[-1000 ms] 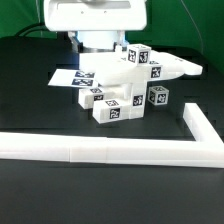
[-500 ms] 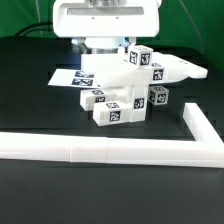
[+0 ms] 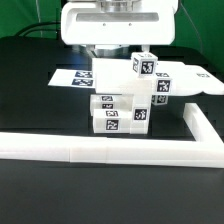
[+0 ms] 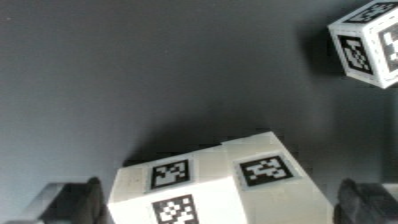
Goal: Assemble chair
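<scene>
So the chair (image 3: 125,100) is partly built, white blocks stacked on the tabletop (image 3: 40,90). The gripper (image 4: 214,195) jaws are wide apart, holding nothing.

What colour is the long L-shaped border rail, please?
Plain white border rail, best seen in the exterior view.

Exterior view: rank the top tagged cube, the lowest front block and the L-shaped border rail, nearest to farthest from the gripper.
1. Top tagged cube, highest up, beside the gripper.
2. Lowest front block, lower down, toward the camera.
3. Border rail, frontmost, closest to the camera.
</scene>
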Controlling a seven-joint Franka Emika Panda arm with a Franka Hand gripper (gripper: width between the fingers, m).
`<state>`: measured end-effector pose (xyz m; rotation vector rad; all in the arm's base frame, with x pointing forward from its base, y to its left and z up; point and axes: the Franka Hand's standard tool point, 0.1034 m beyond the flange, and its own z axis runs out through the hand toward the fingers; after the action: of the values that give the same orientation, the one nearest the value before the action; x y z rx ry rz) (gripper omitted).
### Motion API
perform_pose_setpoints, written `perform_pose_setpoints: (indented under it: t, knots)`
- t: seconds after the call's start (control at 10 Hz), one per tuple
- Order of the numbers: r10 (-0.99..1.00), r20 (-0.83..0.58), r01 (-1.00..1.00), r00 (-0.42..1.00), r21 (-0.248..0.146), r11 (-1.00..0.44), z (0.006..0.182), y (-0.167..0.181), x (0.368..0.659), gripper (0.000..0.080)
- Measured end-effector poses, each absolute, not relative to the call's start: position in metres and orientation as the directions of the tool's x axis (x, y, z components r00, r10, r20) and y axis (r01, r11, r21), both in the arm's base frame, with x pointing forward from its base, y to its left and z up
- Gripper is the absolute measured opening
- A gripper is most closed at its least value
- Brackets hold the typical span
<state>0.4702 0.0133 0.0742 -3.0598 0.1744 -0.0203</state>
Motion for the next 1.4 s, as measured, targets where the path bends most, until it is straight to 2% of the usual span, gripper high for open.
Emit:
perform_pose_setpoints:
  t: [0.2,0.4,0.6,1.0,1.1,1.3,1.4]
  knots:
    - [-0.114,0.012,-0.113,0.993,-0.078,-0.991,0.075,0.017,0.475,0.0649]
    - [-0.116,0.008,-0.115,0.993,-0.074,-0.991,0.073,0.035,0.496,0.0649]
    - [-0.109,0.014,-0.107,0.994,-0.076,-0.991,0.073,0.04,0.51,0.0649]
    - [-0.109,0.016,-0.108,0.994,-0.074,-0.991,0.072,0.039,0.509,0.0649]
    - [-0.129,0.036,-0.126,0.991,-0.075,-0.989,0.069,0.042,0.497,0.0649]
    - [-0.142,0.054,-0.138,0.988,-0.067,-0.988,0.054,0.071,0.473,0.0649]
    - [-0.146,0.041,-0.144,0.988,-0.064,-0.988,0.044,0.078,0.471,0.0649]
